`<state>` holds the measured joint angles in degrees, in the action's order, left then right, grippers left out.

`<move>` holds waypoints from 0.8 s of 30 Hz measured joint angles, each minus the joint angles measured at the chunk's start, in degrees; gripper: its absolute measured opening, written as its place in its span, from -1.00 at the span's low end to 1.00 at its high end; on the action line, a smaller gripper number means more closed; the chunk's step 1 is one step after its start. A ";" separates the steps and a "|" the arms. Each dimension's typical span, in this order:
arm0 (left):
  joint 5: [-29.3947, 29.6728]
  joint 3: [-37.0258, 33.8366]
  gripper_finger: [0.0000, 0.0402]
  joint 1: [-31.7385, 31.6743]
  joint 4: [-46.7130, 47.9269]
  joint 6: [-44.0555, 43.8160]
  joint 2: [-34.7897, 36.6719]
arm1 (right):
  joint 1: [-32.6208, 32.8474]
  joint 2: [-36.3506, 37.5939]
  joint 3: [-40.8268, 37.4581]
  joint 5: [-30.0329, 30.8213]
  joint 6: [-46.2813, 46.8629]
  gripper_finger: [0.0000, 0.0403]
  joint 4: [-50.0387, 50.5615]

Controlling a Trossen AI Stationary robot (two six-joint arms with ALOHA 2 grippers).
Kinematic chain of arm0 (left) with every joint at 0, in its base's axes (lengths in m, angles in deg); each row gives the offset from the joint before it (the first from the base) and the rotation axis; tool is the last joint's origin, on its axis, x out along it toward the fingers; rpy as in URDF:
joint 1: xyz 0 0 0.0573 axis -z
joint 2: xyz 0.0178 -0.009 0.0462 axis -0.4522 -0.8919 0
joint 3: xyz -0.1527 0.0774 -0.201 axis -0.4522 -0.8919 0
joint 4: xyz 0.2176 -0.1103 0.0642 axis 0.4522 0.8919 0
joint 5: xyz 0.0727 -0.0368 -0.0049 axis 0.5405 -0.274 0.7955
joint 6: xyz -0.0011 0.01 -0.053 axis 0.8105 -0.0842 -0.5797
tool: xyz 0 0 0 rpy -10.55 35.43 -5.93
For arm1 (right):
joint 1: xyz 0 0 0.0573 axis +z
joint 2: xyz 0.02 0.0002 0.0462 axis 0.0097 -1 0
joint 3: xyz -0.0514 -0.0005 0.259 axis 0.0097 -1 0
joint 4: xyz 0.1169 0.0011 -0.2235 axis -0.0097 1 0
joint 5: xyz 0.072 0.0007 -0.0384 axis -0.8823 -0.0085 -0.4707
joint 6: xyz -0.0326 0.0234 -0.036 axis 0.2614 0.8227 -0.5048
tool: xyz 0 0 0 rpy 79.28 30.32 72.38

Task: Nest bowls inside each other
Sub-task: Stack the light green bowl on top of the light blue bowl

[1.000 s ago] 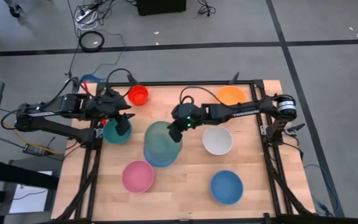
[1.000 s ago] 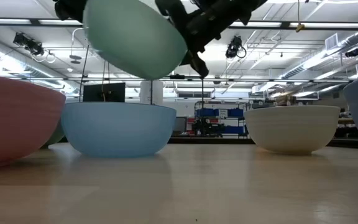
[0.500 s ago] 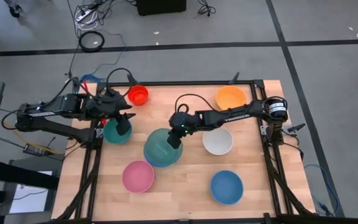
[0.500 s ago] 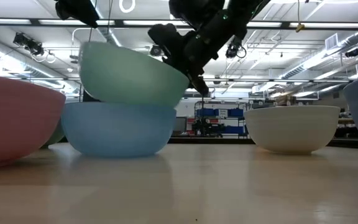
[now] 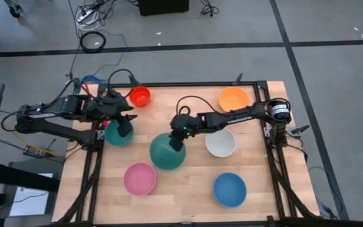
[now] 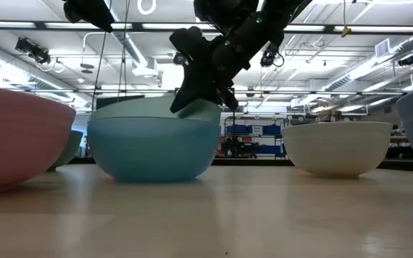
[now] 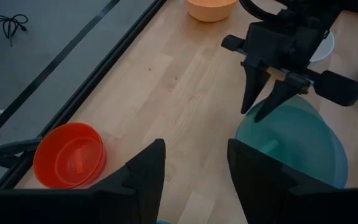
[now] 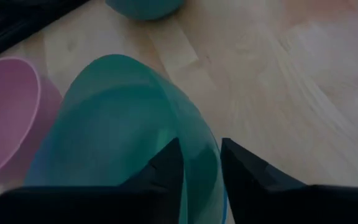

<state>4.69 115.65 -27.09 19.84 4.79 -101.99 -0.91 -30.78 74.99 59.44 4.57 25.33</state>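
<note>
Right hand (image 5: pixel 176 140) parked over the middle of the desk (image 5: pixel 191 189), fingers parted and astride the near rim of the green bowl (image 5: pixel 166 152), one inside the wall and one outside. No firm pinch to be seen; looks like a let-go, since the bowl needs no holding. Directly under the hand, green bowl seated inside the light blue bowl (image 6: pixel 153 147), only a sliver of green rim showing above the blue one in the low view. Gripped by the rim, presumably, so the bowl could hang mouth-up and drop straight into the larger one.

Left hand (image 5: pixel 125 128) hovering with fingers wide and nothing between them, high above the table and pointing past the teal bowl (image 5: pixel 113 136), not placed for a rim pick. Just beyond that hand, the small red bowl (image 5: pixel 140 96).

Around the right hand, loose and unnested: white bowl (image 5: pixel 220 143) just beside it toward its arm's base, orange bowl (image 5: pixel 234 97) behind that, pink bowl (image 5: pixel 140 178) and blue bowl (image 5: pixel 229 189) toward the desk's front edge.

One pair done; six singles left to stack.
</note>
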 joint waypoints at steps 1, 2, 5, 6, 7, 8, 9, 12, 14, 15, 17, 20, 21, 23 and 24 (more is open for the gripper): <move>0.00 0.00 -0.09 0.00 -0.05 0.00 0.00 | 0.02 0.00 0.00 0.00 -0.02 -0.47 0.12; 0.00 0.00 -0.09 0.00 -0.04 0.00 0.00 | 0.02 0.00 0.00 0.00 -0.02 -0.44 0.41; 0.00 0.00 -0.09 0.00 -0.03 0.00 0.00 | 0.02 0.00 0.00 0.00 -0.02 -0.38 1.43; 0.00 0.00 -0.09 0.00 -0.03 0.00 0.00 | 0.02 0.00 0.02 0.00 -0.02 -0.36 2.23; 0.00 0.00 -0.09 0.00 -0.03 0.00 0.00 | 0.02 0.00 0.02 0.00 -0.04 -0.35 3.03; 0.00 0.00 -0.09 0.00 -0.04 0.00 0.00 | 0.02 0.00 0.00 0.00 -0.07 -0.34 3.55; 0.00 0.00 -0.09 0.00 -0.04 0.00 0.00 | 0.04 0.00 0.00 0.00 -0.22 -0.34 3.54; 0.00 0.00 -0.09 0.00 -0.03 0.00 0.00 | 0.09 0.71 0.00 0.01 -0.53 -0.33 2.84; 0.00 0.00 -0.09 0.00 0.06 0.00 0.00 | 0.08 1.70 0.00 0.02 -1.02 -0.34 2.28; 0.00 0.00 -0.09 0.00 0.01 0.00 0.00 | 0.08 2.25 0.00 0.04 -1.08 -0.35 1.77; -0.02 0.00 -0.09 0.00 0.07 0.00 0.00 | 0.08 3.05 0.02 0.54 -1.58 -0.35 1.15; -0.02 0.00 -0.09 0.00 -0.01 0.00 0.00 | 0.08 3.89 0.02 2.66 -3.07 -0.36 -0.35; -0.01 0.00 -0.09 0.00 0.01 0.00 0.00 | 0.06 4.02 0.05 3.20 -3.42 -0.36 -0.76; 0.00 0.00 -0.09 0.00 -0.03 0.00 0.00 | -0.43 4.02 0.07 3.37 -3.85 -0.38 -0.85; -0.02 0.00 -0.09 0.00 -0.02 0.00 0.00 | -0.69 4.00 0.07 3.40 -4.11 -0.40 -0.59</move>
<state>4.66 115.65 -27.09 19.82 4.79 -101.99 -1.60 -26.78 75.06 62.84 0.46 24.74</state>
